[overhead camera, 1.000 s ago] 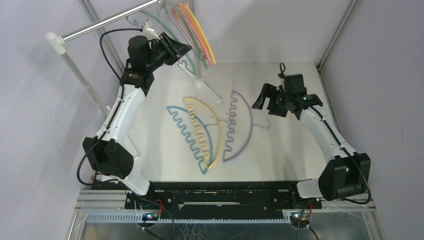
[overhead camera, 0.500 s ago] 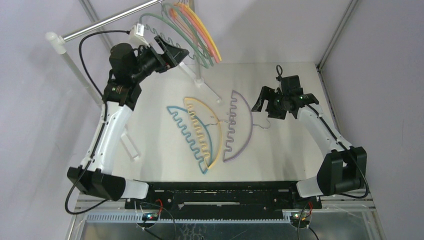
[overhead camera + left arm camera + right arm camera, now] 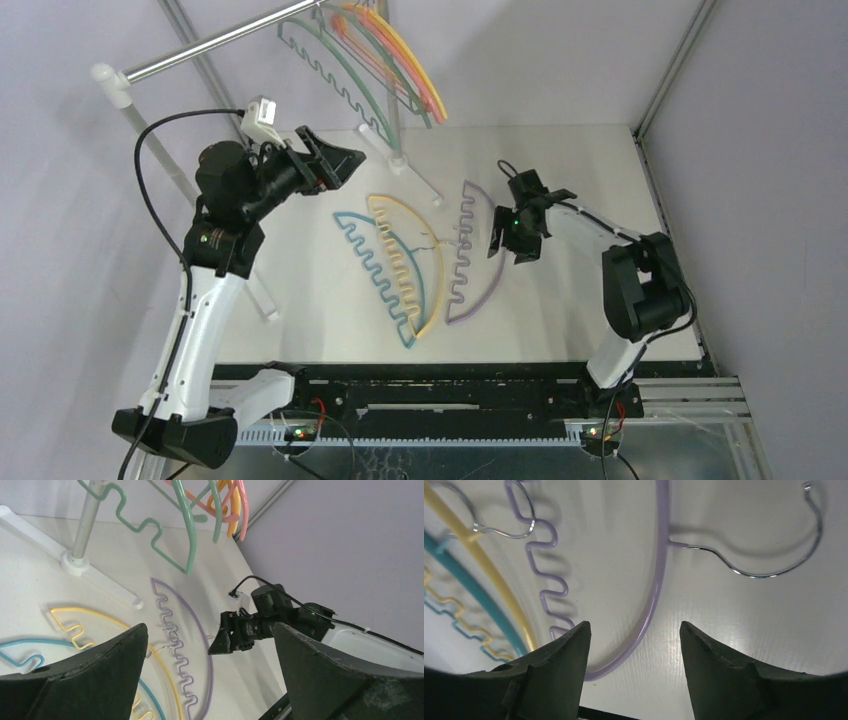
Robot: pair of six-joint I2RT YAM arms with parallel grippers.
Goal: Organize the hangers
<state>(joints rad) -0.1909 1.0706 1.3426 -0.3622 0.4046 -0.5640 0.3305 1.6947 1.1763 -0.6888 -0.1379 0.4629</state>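
Three hangers lie on the table: teal, yellow and purple. A green wavy hanger hangs on the rail beside orange, pink and yellow ones. My left gripper is open and empty, held in the air below and left of the hung hangers. My right gripper is open and low over the purple hanger. In the right wrist view the purple arc runs between the open fingers of that gripper, with its wire hook to the right. In the left wrist view the green hanger hangs ahead of the left gripper.
The silver rail runs from a white post at the left towards the back. A second white post stands on a foot behind the lying hangers. Frame bars edge the table at the right.
My left gripper opened, let go of the green hanger on the rail and drew back down-left. My right arm swung left and down onto the purple hanger, its jaws narrowing a little.
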